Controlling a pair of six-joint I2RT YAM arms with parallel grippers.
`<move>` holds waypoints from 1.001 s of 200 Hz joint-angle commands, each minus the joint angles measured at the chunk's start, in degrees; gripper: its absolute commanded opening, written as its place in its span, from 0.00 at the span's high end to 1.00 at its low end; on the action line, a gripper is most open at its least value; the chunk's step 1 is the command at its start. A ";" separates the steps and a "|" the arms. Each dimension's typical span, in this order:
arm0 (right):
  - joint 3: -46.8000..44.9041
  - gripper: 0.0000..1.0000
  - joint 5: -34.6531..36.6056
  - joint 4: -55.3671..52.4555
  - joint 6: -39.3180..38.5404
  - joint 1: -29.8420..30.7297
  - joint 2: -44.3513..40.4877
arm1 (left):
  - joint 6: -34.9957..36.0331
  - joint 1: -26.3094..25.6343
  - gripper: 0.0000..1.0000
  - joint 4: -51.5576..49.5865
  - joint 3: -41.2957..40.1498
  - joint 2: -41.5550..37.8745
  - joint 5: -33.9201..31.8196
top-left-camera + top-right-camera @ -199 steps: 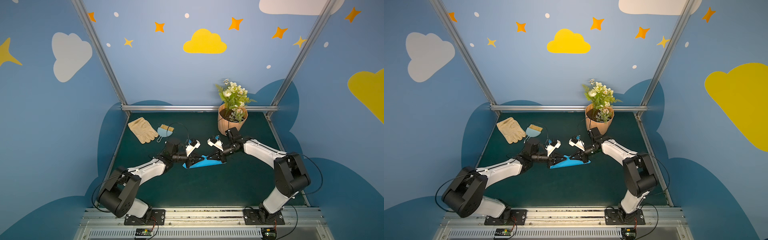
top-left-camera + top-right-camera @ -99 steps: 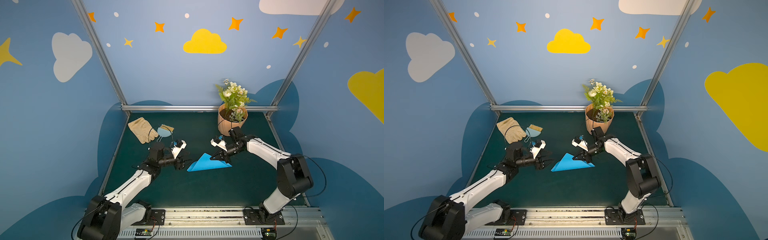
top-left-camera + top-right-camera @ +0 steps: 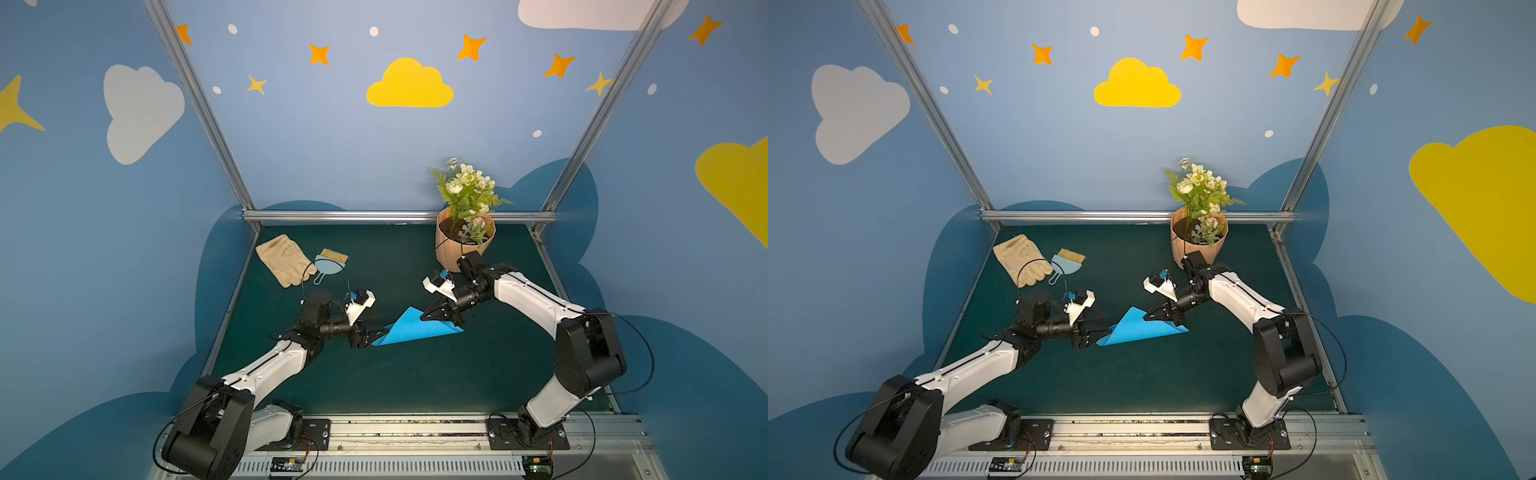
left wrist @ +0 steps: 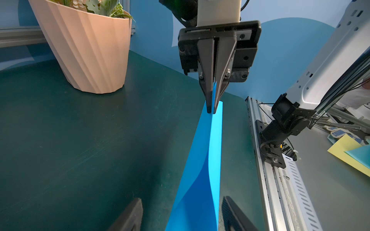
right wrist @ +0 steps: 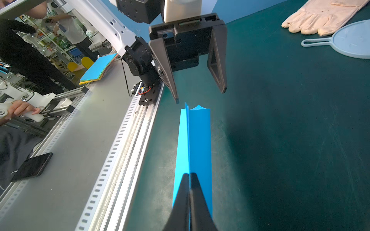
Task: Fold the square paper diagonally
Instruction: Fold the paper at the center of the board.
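The left end effector [image 3: 384, 323], which was pinching a second ago, is hovering with jaws spread just beside the left tip of the bright blue paper sheet [image 3: 411, 331]. The sheet is hanging as a loose triangle above the middle of the dark green tabletop [image 3: 415, 382], so the diagonal fold seems to be holding. The right end effector [image 3: 424, 318] is staying clamped on its upper corner. The ribbed peach flowerpot [image 3: 448, 249] is standing behind it with clear space between, and the near side is free too.
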 commanded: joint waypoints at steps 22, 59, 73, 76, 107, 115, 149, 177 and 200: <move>1.17 1.00 -2.27 -4.60 -3.44 0.65 0.11 | 2.37 0.92 0.48 1.31 3.25 1.49 3.00; 1.70 1.00 -2.31 -5.67 -3.97 0.96 0.60 | 3.01 0.87 0.60 -0.17 5.99 6.28 6.96; 1.96 1.00 -2.32 -5.57 -3.65 1.05 0.87 | 2.88 0.64 0.60 0.36 6.40 7.59 8.34; 2.05 1.00 -2.37 -5.55 -3.60 1.04 0.93 | 2.84 0.54 0.60 0.56 6.49 7.81 8.76; 2.65 1.00 -1.80 -5.44 -2.78 1.03 1.70 | 2.27 -0.25 0.57 1.06 7.49 10.53 11.67; 2.79 1.00 -1.62 -5.20 -2.39 1.03 1.81 | 1.97 -0.59 0.57 1.59 7.68 11.23 12.14; 2.75 1.00 -1.20 -4.28 -1.11 1.02 2.10 | 1.78 -1.68 0.59 1.73 8.94 14.10 13.53; 2.73 1.00 -0.29 -3.96 -0.48 0.65 2.45 | 1.43 -1.92 0.57 2.04 9.01 14.75 13.84; 2.54 1.00 0.27 -3.66 -0.21 0.38 2.52 | 1.17 -1.87 0.54 2.23 8.70 14.23 14.01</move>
